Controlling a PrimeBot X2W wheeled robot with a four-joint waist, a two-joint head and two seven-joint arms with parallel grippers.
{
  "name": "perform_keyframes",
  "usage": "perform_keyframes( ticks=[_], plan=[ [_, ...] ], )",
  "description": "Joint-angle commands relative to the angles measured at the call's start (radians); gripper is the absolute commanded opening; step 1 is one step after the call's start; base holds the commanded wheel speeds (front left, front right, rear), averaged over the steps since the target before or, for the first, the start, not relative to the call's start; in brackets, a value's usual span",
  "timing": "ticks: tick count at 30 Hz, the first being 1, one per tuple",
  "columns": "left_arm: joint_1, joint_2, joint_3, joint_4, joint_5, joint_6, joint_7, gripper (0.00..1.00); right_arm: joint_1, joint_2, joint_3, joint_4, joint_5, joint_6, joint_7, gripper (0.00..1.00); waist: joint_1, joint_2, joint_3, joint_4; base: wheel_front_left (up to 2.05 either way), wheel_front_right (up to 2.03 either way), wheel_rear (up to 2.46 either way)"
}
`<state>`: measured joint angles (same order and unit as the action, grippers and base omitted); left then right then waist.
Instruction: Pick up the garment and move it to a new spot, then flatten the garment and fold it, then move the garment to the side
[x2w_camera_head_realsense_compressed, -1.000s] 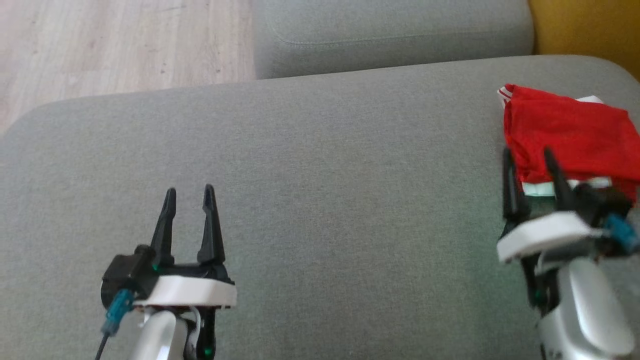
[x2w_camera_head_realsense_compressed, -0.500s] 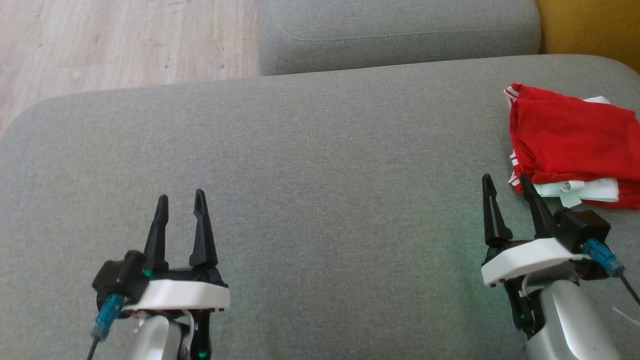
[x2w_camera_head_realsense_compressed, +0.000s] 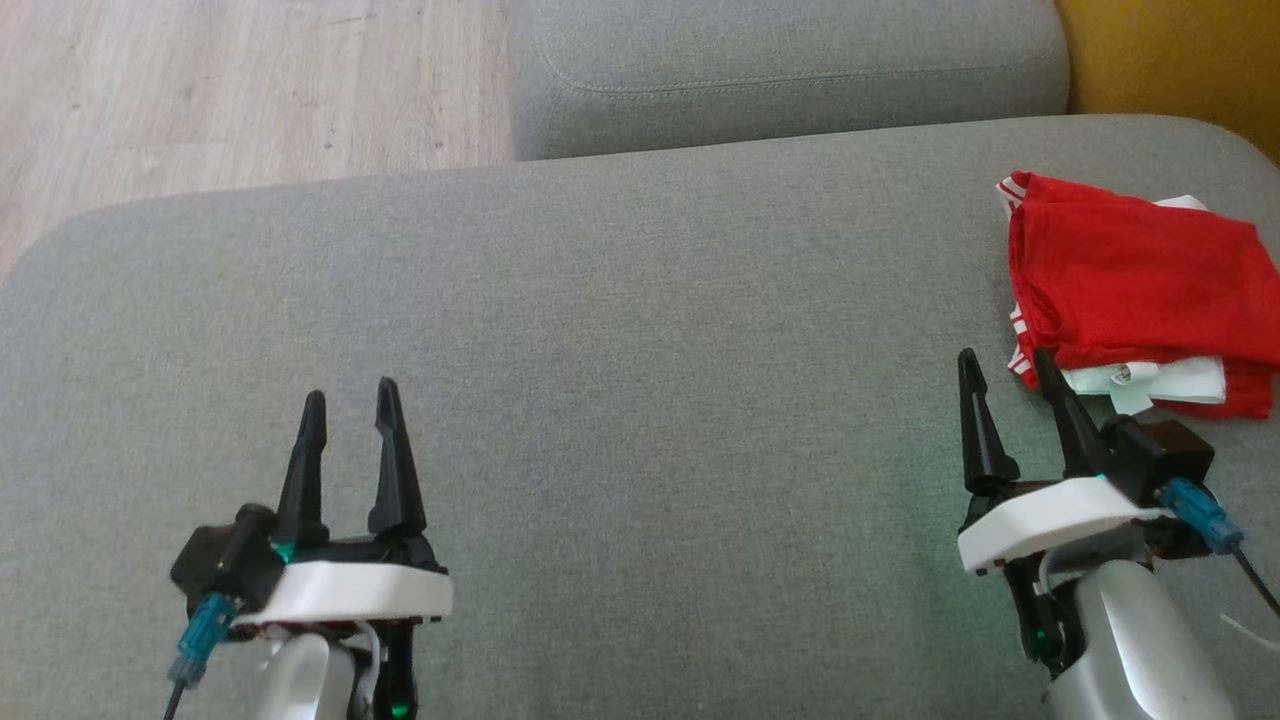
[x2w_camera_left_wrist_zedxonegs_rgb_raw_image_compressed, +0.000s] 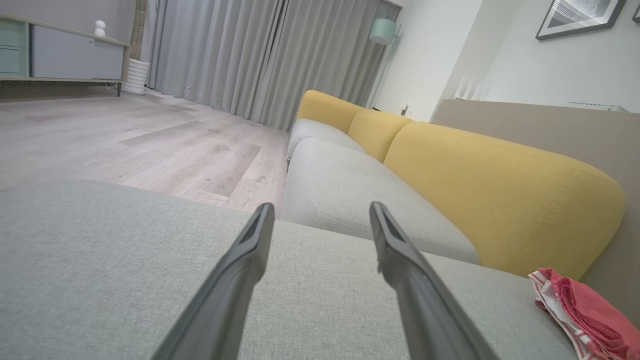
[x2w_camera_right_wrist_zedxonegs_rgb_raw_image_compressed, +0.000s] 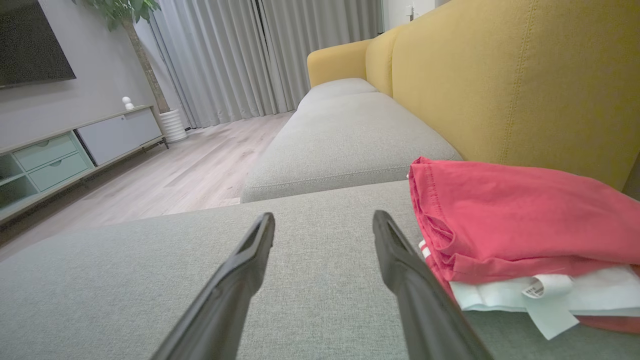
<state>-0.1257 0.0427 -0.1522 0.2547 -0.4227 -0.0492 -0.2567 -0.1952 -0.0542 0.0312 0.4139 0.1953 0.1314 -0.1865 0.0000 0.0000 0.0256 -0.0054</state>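
Note:
The garment (x2w_camera_head_realsense_compressed: 1140, 280) is red with white trim and a white label, and lies folded at the right end of the grey seat cushion (x2w_camera_head_realsense_compressed: 640, 330). My right gripper (x2w_camera_head_realsense_compressed: 1005, 355) stands open just left of its near corner, apart from it, with nothing between the fingers. In the right wrist view the garment (x2w_camera_right_wrist_zedxonegs_rgb_raw_image_compressed: 525, 225) lies right of the open right gripper (x2w_camera_right_wrist_zedxonegs_rgb_raw_image_compressed: 324, 215). My left gripper (x2w_camera_head_realsense_compressed: 350, 392) is open over bare cushion at the lower left. The left wrist view shows the left gripper (x2w_camera_left_wrist_zedxonegs_rgb_raw_image_compressed: 321, 206) empty, with the garment (x2w_camera_left_wrist_zedxonegs_rgb_raw_image_compressed: 585, 315) far off at the lower right.
A second grey cushion (x2w_camera_head_realsense_compressed: 780, 70) adjoins the far edge. The yellow backrest (x2w_camera_right_wrist_zedxonegs_rgb_raw_image_compressed: 500, 80) rises behind the garment on the right. Wooden floor (x2w_camera_head_realsense_compressed: 230, 90) lies beyond the cushion's far left edge. A low cabinet (x2w_camera_right_wrist_zedxonegs_rgb_raw_image_compressed: 75, 145) stands across the room.
My right gripper has drawn back from over the garment's near edge and now stands beside its corner. My left gripper has slid back slightly. The garment stays put.

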Motion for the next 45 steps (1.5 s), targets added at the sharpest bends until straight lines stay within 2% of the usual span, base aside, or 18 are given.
perform_keyframes(
  ticks=[1, 3, 4, 9, 45],
  plan=[
    [-0.019, 0.008, 0.040, -0.032, -0.010, 0.008, -0.005, 1.00, -0.035, 0.004, 0.028, -0.033, 0.005, -0.001, -0.011, 1.00, 0.0000, 0.0000, -0.002, 0.000, 0.00, 0.00, 0.00],
    [-0.017, 0.008, 0.042, -0.033, -0.019, 0.012, -0.005, 1.00, -0.034, 0.004, 0.030, -0.033, 0.005, -0.001, -0.009, 1.00, 0.0000, 0.0000, -0.002, -0.001, 0.00, 0.00, 0.00],
    [0.009, 0.000, 0.006, 0.004, -0.019, 0.009, 0.000, 0.00, 0.001, 0.000, 0.003, 0.003, 0.000, 0.000, 0.000, 0.00, 0.0000, 0.0000, -0.002, -0.001, 0.00, 0.00, 0.00],
    [0.031, -0.001, 0.007, 0.052, -0.039, 0.007, 0.007, 0.00, 0.022, 0.001, -0.002, 0.048, 0.023, 0.000, 0.009, 0.00, 0.0000, 0.0000, -0.003, 0.000, 0.00, 0.00, 0.00],
    [0.028, 0.002, 0.081, 0.034, -0.366, -0.018, 0.110, 0.00, 0.043, 0.002, -0.041, -0.017, 0.420, 0.000, 0.090, 0.00, 0.0000, 0.0000, -0.008, 0.001, 0.00, 0.00, 0.00]
  ],
)
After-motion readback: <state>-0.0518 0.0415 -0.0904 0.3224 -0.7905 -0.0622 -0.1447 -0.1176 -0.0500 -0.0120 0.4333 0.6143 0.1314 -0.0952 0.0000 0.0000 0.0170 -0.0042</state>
